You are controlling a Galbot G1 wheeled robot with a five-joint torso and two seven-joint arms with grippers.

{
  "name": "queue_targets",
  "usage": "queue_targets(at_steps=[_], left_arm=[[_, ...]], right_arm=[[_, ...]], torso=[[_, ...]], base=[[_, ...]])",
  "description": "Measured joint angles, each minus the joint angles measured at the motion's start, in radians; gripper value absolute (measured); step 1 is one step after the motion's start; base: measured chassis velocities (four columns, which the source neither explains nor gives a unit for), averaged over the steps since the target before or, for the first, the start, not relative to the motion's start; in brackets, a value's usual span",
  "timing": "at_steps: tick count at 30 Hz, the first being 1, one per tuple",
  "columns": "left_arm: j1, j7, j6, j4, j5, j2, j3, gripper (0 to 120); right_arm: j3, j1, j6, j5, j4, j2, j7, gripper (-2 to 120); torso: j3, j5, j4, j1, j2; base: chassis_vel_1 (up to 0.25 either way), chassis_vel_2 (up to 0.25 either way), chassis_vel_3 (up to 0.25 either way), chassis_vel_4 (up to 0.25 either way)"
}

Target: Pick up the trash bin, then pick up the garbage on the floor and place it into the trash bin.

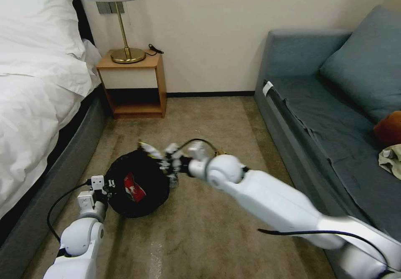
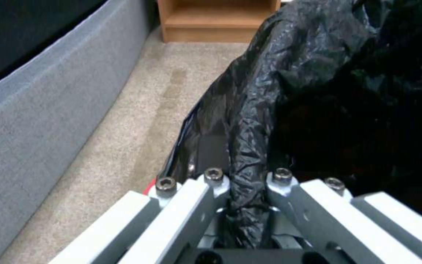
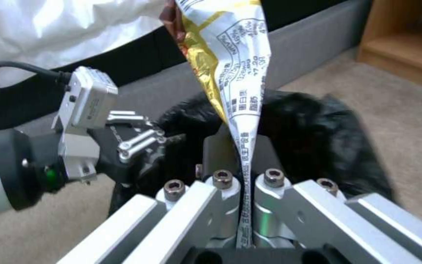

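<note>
The left gripper [image 2: 247, 183] is clamped on a gathered fold of crinkly black plastic at the rim of the trash bin [image 1: 138, 185], a round bin on the beige carpet [image 1: 209, 237] between bed and sofa. A red-and-white crumpled wrapper [image 1: 133, 189] lies inside. The right gripper [image 3: 245, 179], jaws pinched tight, holds a glossy yellow-and-white snack wrapper [image 3: 225, 62] at the bin's far rim.
</note>
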Motion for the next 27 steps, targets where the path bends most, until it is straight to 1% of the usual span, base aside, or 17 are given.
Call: queue_targets(at_steps=[1, 3, 5, 10, 11, 12, 14, 15, 17, 18, 19, 20, 22, 23, 25, 26, 27], left_arm=[[0.0, 0.0, 0.0, 0.0, 0.0, 0.0, 0.0, 1], [0.008, 0.001, 0.001, -0.004, -0.006, 0.01, -0.005, 1], [0.008, 0.001, 0.001, -0.004, -0.006, 0.01, -0.005, 1], [0.012, 0.003, 0.004, -0.009, -0.023, 0.031, -0.012, 1], [0.009, 0.004, 0.004, -0.006, -0.024, 0.033, -0.012, 1], [0.009, 0.004, 0.004, -0.006, -0.024, 0.033, -0.012, 1], [0.003, 0.004, 0.003, -0.001, -0.027, 0.036, -0.011, 1], [0.003, 0.004, 0.003, -0.001, -0.027, 0.036, -0.011, 1], [-0.003, 0.004, 0.003, 0.001, -0.028, 0.037, -0.007, 1], [-0.003, 0.004, 0.003, 0.001, -0.028, 0.037, -0.007, 1], [-0.006, 0.004, 0.003, 0.001, -0.028, 0.038, -0.006, 1], [-0.006, 0.004, 0.003, 0.001, -0.028, 0.038, -0.006, 1], [-0.008, 0.004, 0.006, 0.0, -0.03, 0.043, -0.006, 1], [-0.008, 0.004, 0.006, 0.0, -0.03, 0.043, -0.006, 1], [-0.009, 0.004, 0.008, -0.003, -0.032, 0.046, -0.006, 1], [-0.009, 0.004, 0.008, -0.003, -0.032, 0.046, -0.006, 1], [-0.009, 0.004, 0.009, -0.005, -0.032, 0.046, -0.006, 1]], right_arm=[[0.0, 0.0, 0.0, 0.0, 0.0, 0.0, 0.0, 0], [-0.023, -0.002, 0.017, -0.011, -0.042, 0.031, 0.014, 0], [-0.023, -0.002, 0.017, -0.011, -0.042, 0.031, 0.014, 0], [-0.057, -0.032, 0.031, -0.048, -0.103, 0.067, 0.033, 1], [-0.06, -0.035, 0.031, -0.053, -0.107, 0.072, 0.035, 5], [-0.06, -0.035, 0.031, -0.053, -0.107, 0.072, 0.035, 5], [-0.069, -0.041, 0.032, -0.06, -0.117, 0.082, 0.037, 17], [-0.069, -0.041, 0.032, -0.06, -0.117, 0.082, 0.037, 17], [-0.072, -0.042, 0.037, -0.07, -0.135, 0.092, 0.037, 27], [-0.072, -0.042, 0.037, -0.07, -0.135, 0.092, 0.037, 27], [-0.072, -0.04, 0.039, -0.072, -0.145, 0.097, 0.038, 33], [-0.072, -0.04, 0.039, -0.072, -0.145, 0.097, 0.038, 33], [-0.07, -0.03, 0.043, -0.072, -0.158, 0.102, 0.038, 45], [-0.07, -0.03, 0.043, -0.072, -0.158, 0.102, 0.038, 45], [-0.065, -0.024, 0.045, -0.072, -0.161, 0.101, 0.038, 56], [-0.065, -0.024, 0.045, -0.072, -0.161, 0.101, 0.038, 56], [-0.063, -0.023, 0.046, -0.072, -0.161, 0.1, 0.039, 61]], torso=[[0.0, 0.0, 0.0, 0.0, 0.0], [0.0, -0.0002, -0.0003, 0.0, 0.0], [0.0, -0.0002, -0.0003, 0.0, 0.0], [0.0, 0.0002, -0.0003, 0.0, 0.0], [0.0, 0.0002, -0.0003, 0.0, 0.0], [0.0, 0.0002, -0.0003, 0.0, 0.0], [0.0, 0.0004, 0.0, 0.0, 0.0], [0.0, 0.0004, 0.0, 0.0, 0.0], [0.0, 0.0005, 0.0, 0.0, 0.0], [0.0, 0.0005, 0.0, 0.0, 0.0], [0.0, 0.0004, -0.0001, 0.0, 0.0], [0.0, 0.0004, -0.0001, 0.0, 0.0], [0.0, 0.0005, 0.0, 0.0, 0.0], [0.0, 0.0005, 0.0, 0.0, 0.0], [0.0, 0.0006, 0.0, 0.0, 0.0], [0.0, 0.0006, 0.0, 0.0, 0.0], [0.0, 0.0006, 0.0, 0.0, 0.0]], base=[[0.0, 0.0, 0.0, 0.0], [0.0, 0.0, 0.0, 0.0], [0.0, 0.0, 0.0, 0.0], [0.0, 0.0, 0.0, 0.0], [0.0, 0.0, 0.0, 0.0], [0.0, 0.0, 0.0, 0.0], [0.0, 0.0, 0.0, 0.0], [0.0, 0.0, 0.0, 0.0], [0.0, 0.0, 0.0, 0.0], [0.0, 0.0, 0.0, 0.0], [0.0, 0.0, 0.0, 0.0], [0.0, 0.0, 0.0, 0.0], [0.0, 0.0, 0.0, 0.0], [0.0, 0.0, 0.0, 0.0], [0.0, 0.0, 0.0, 0.0], [0.0, 0.0, 0.0, 0.0], [0.0, 0.0, 0.0, 0.0]])
